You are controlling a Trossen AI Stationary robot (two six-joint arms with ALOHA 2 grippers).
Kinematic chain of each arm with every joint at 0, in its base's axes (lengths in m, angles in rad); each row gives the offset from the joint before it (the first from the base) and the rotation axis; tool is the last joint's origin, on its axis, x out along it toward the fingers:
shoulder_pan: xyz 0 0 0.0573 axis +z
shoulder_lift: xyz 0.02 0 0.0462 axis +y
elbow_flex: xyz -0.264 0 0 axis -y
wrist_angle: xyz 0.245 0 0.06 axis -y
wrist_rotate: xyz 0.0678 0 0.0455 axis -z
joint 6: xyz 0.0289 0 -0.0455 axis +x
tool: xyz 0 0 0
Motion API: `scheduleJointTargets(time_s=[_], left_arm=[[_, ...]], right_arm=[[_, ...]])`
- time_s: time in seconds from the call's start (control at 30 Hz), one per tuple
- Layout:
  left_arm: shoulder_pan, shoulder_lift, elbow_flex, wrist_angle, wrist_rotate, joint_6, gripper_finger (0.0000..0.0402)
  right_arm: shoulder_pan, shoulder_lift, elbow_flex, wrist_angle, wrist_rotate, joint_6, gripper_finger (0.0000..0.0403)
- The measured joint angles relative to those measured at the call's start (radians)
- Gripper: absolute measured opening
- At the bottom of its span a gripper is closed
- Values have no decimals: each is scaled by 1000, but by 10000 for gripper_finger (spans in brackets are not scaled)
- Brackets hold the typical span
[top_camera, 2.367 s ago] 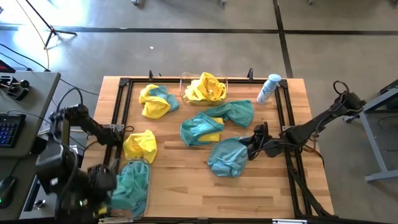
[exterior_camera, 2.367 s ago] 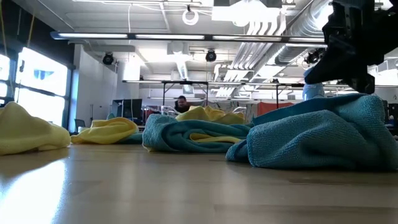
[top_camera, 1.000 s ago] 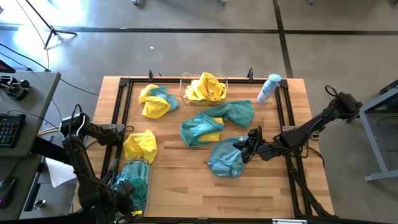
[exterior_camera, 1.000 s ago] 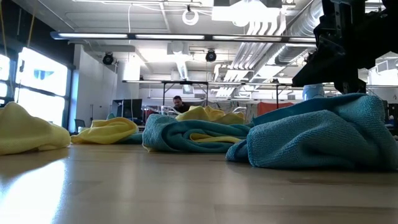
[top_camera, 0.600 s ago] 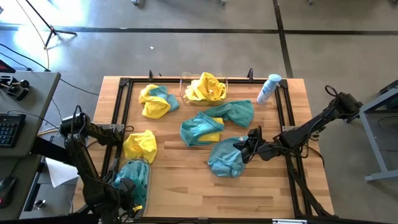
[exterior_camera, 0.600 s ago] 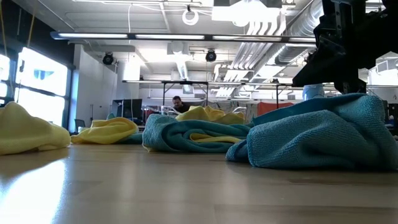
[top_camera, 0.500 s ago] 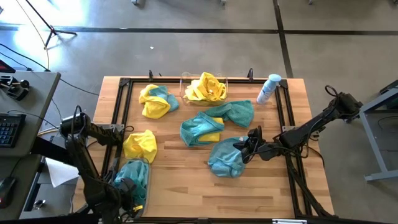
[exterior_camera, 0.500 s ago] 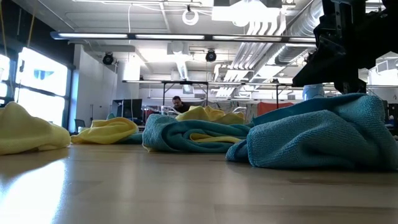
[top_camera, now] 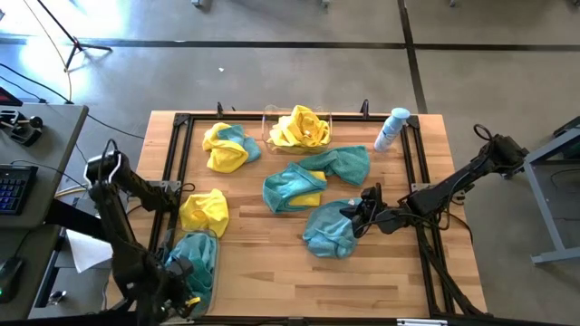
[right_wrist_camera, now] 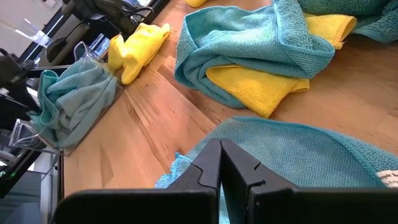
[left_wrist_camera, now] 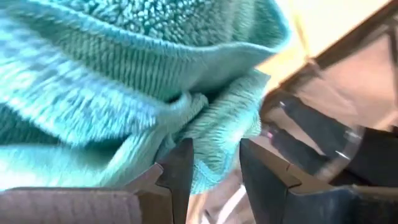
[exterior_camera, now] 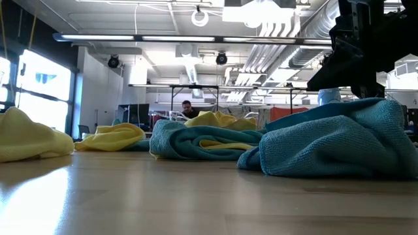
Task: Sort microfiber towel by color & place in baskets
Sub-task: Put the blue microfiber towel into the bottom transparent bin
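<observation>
At the table's near-left corner, the left gripper (left_wrist_camera: 211, 171) is hovering over a clear basket (top_camera: 214, 272), its fingers (left_wrist_camera: 180, 168) parted by a small gap, gripping nothing, with a teal towel (top_camera: 192, 261) lying bunched in the basket just past the tips. Farther in, the right gripper (right_wrist_camera: 220, 163) is sitting with fingers pressed together, empty, over another teal towel (top_camera: 331, 230). At the far edge, a second basket (top_camera: 270, 134) is holding yellow towels (top_camera: 301, 127).

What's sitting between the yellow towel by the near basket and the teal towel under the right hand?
In the high view, only bare wood lies between the yellow towel and the teal towel at the right hand.
</observation>
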Motion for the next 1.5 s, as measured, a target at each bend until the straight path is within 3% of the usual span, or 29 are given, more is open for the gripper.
scheduleJointTargets(time_s=[0.23,0.4,0.57,0.73,0.9,1.13,1.33,1.5], left_arm=[[0,-125,0,-16,-2,-20,120],[0,-184,0,-120,-36,-28,120],[17,-231,0,-199,-120,-47,120],[72,-260,0,-257,-272,56,120],[188,-266,0,-262,-448,274,120],[401,-265,-3,-169,-527,727,120],[585,-265,-4,24,-506,1131,120],[731,-257,-4,154,-440,1347,120]], right_arm=[[0,0,0,-1,0,-6,0],[0,0,0,-3,0,-8,0],[0,0,0,-6,0,-8,0],[0,0,0,-6,0,-8,0],[0,0,0,-6,0,-47,0],[-10,0,0,-6,0,-140,0],[-48,0,0,-6,-3,-212,9],[-106,0,0,-6,-97,-324,41]])
